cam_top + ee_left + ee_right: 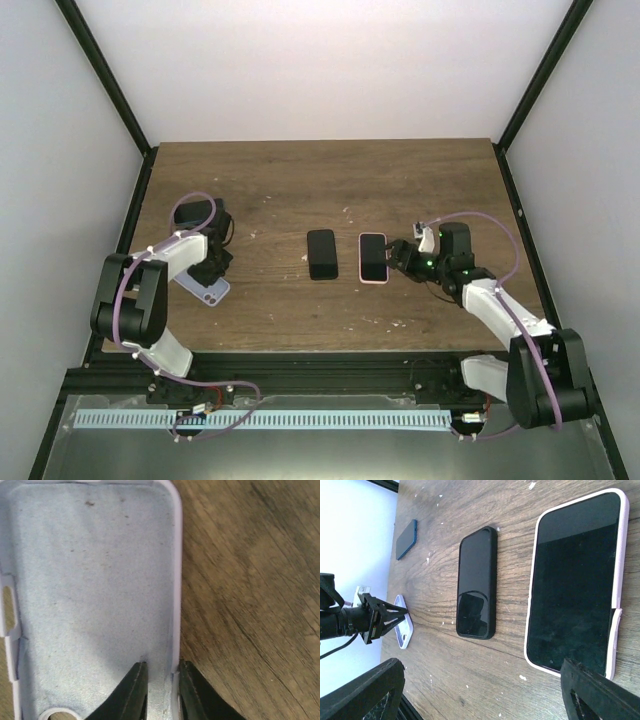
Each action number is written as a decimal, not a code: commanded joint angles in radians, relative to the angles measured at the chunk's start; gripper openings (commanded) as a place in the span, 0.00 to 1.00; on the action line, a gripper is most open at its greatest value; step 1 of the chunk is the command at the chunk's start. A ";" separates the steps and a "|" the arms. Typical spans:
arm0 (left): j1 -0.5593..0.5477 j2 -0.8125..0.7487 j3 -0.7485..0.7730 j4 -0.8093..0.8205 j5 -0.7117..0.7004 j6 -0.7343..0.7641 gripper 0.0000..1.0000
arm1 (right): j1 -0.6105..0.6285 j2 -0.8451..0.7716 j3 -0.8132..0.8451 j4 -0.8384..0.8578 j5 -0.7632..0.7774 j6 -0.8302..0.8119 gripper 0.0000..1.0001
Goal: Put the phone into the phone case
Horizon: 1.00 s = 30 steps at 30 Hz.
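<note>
Left gripper (162, 669) straddles one side wall of the empty lavender phone case (95, 580), jaws nearly together; cannot tell whether it is clamped. The case lies at the left of the table (300, 180), with the blue phone (406, 539) just beyond it. Right gripper (480, 680) is spread wide, near the pink-cased phone (575, 580).

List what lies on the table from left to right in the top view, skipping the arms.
lavender case and blue phone → black phone → pink-cased phone. The dark thing under the left arm is the blue phone, just beyond the case.
</note>
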 commanded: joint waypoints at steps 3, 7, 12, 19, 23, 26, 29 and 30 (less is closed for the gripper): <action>0.003 0.008 -0.019 0.029 0.036 -0.007 0.06 | -0.008 -0.029 -0.039 0.038 0.018 0.029 0.85; -0.020 -0.046 -0.025 0.032 0.044 0.024 0.00 | -0.003 -0.032 -0.046 0.027 0.016 0.024 0.85; -0.114 -0.077 0.004 0.041 0.086 0.132 0.00 | 0.023 -0.073 -0.053 0.017 0.014 0.035 0.85; -0.252 -0.082 0.003 0.108 0.236 0.297 0.00 | 0.069 -0.147 -0.082 0.029 0.031 0.083 0.86; -0.348 -0.068 0.021 0.103 0.255 0.313 0.00 | 0.101 -0.159 -0.087 0.029 0.048 0.096 0.86; -0.431 -0.044 0.047 0.083 0.236 0.306 0.00 | 0.120 -0.161 -0.088 0.029 0.057 0.104 0.86; -0.472 -0.030 0.046 0.103 0.253 0.296 0.00 | 0.142 -0.168 -0.090 0.030 0.070 0.112 0.86; -0.475 -0.035 0.038 0.123 0.274 0.293 0.05 | 0.152 -0.168 -0.089 0.028 0.074 0.115 0.86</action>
